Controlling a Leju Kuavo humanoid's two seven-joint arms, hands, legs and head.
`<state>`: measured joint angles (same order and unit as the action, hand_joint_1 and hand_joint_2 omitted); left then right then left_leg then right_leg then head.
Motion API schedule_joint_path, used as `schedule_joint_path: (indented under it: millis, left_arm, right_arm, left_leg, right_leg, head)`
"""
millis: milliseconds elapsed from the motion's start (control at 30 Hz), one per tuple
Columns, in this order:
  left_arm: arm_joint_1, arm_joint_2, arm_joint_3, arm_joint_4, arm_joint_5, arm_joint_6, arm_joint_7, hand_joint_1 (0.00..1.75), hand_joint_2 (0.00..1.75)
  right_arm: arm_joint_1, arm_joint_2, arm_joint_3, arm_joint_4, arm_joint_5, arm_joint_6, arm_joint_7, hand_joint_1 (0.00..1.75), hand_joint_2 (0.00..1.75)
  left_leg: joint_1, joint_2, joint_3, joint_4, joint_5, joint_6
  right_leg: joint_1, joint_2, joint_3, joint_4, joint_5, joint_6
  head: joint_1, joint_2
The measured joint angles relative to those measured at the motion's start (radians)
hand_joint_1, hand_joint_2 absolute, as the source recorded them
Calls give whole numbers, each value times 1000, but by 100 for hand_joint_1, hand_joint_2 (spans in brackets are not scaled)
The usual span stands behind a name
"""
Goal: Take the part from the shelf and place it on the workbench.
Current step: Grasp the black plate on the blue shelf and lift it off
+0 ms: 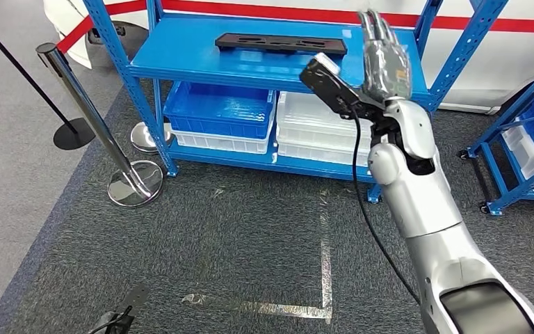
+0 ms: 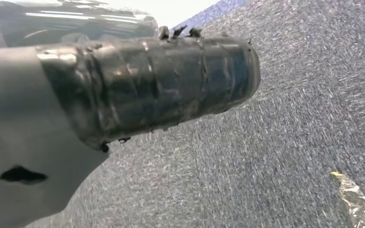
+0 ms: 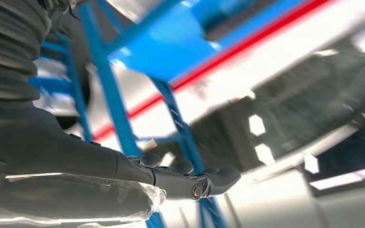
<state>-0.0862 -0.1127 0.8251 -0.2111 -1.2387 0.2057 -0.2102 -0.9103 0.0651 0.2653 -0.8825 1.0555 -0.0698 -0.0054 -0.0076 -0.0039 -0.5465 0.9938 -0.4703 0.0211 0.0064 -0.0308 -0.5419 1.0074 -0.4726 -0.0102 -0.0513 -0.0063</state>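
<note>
A long, flat black part (image 1: 280, 44) lies on the top board of the blue shelf (image 1: 201, 59). My right hand (image 1: 384, 59) is raised in front of the shelf's right end, just right of the part and not touching it. Its fingers are stretched out straight and hold nothing. In the right wrist view the same dark fingers (image 3: 190, 183) reach out empty beside a blue shelf post (image 3: 109, 95). My left hand (image 2: 123, 95) hangs over grey carpet; its taped thumb hides the other fingers, so their pose is unclear.
A blue bin (image 1: 219, 111) and white bins (image 1: 316, 125) sit on the lower shelf board. Two chrome stanchions (image 1: 87, 111) with a red belt stand at the left. A second blue rack (image 1: 528, 139) is at the right. Silver tape (image 1: 323, 278) marks the carpet.
</note>
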Motion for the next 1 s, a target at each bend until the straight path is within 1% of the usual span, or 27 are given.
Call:
schedule_joint_path:
  millis: [133, 300, 533, 633, 700, 733, 767, 800, 833, 867, 900, 933, 967, 1000]
  left_arm:
    - [-9, -8, 21, 5, -45, 6, 0, 0, 0]
    - [-23, -19, 66, 14, -97, 17, -3, 0, 0]
    - [-41, -30, 129, 26, -165, 30, -13, 0, 0]
    - [-50, -33, 168, 36, -196, 35, -15, 0, 0]
    - [-57, -38, 195, 43, -219, 39, -18, 0, 0]
    - [-58, -40, 204, 45, -229, 40, -19, 0, 0]
    - [-59, -42, 208, 46, -235, 41, -20, 0, 0]
    - [-58, -43, 210, 47, -239, 42, -20, 0, 0]
    - [-58, -44, 212, 47, -243, 43, -21, 0, 0]
    - [-59, -46, 216, 49, -248, 43, -21, 0, 0]
    - [-59, -47, 223, 50, -254, 44, -22, 0, 0]
    - [-59, -48, 231, 51, -261, 45, -24, 0, 0]
    - [-60, -49, 237, 52, -269, 45, -26, 0, 0]
    - [-61, -50, 243, 52, -276, 46, -29, 0, 0]
  right_arm:
    - [-57, 17, 99, -63, 24, 23, 29, 0, 175]
    - [-113, 30, 239, -134, 43, 64, 63, 0, 175]
    - [-157, 45, 434, -206, 25, 143, 113, 0, 175]
    - [-181, 45, 543, -229, 2, 182, 138, 0, 175]
    - [-190, 45, 617, -245, -22, 206, 154, 0, 175]
    - [-190, 44, 640, -250, -34, 214, 161, 0, 175]
    - [-189, 44, 652, -254, -44, 219, 167, 0, 175]
    - [-188, 44, 657, -255, -52, 223, 171, 0, 175]
    - [-187, 43, 662, -255, -60, 228, 174, 0, 175]
    - [-186, 41, 670, -255, -71, 235, 178, 0, 131]
    - [-184, 39, 684, -255, -86, 246, 183, 0, 87]
    - [-179, 36, 700, -255, -105, 257, 190, 0, 44]
    - [-175, 34, 712, -255, -128, 269, 199, 0, 0]
    - [-172, 33, 720, -255, -154, 281, 210, 0, 0]
  left_leg:
    - [0, 0, 0, 0, 0, 0]
    - [0, 0, 0, 0, 0, 0]
    - [-3, -1, -4, 7, -1, 2]
    - [-4, -2, -6, 8, -2, 3]
    - [2, -2, -3, -1, 3, 9]
    - [7, -1, 0, -7, 6, 12]
    - [11, -1, 2, -12, 9, 15]
    - [13, -1, 4, -15, 11, 17]
    - [14, -2, 3, -15, 12, 18]
    - [15, -3, 3, -15, 11, 18]
    - [16, -5, 4, -14, 10, 17]
    - [18, -6, 5, -12, 7, 15]
    - [20, -9, 6, -8, 3, 12]
    - [23, -11, 6, -2, -3, 7]
  right_leg:
    - [0, 0, 0, 0, 0, 0]
    - [0, 0, 0, 0, 0, 0]
    - [-1, -1, -1, -1, 1, 2]
    - [-2, -1, -2, -2, 3, 5]
    - [0, 2, -4, 1, 0, 10]
    - [0, 8, -12, 16, -10, 14]
    - [-1, 14, -30, 51, -27, 18]
    - [-3, 21, -59, 105, -51, 22]
    - [-7, 25, -97, 173, -76, 26]
    - [-10, 27, -134, 235, -91, 28]
    - [-14, 27, -162, 272, -89, 31]
    - [-17, 27, -173, 272, -68, 33]
    - [-20, 27, -166, 232, -28, 35]
    - [-23, 28, -148, 167, 17, 36]
  head:
    - [0, 0]
    - [0, 0]
    - [0, 0]
    - [0, 0]
    - [0, 0]
    - [2, 0]
    - [3, 0]
    - [4, 0]
    - [6, 0]
    - [5, 0]
    - [5, 0]
    - [6, 0]
    - [5, 0]
    - [5, 0]
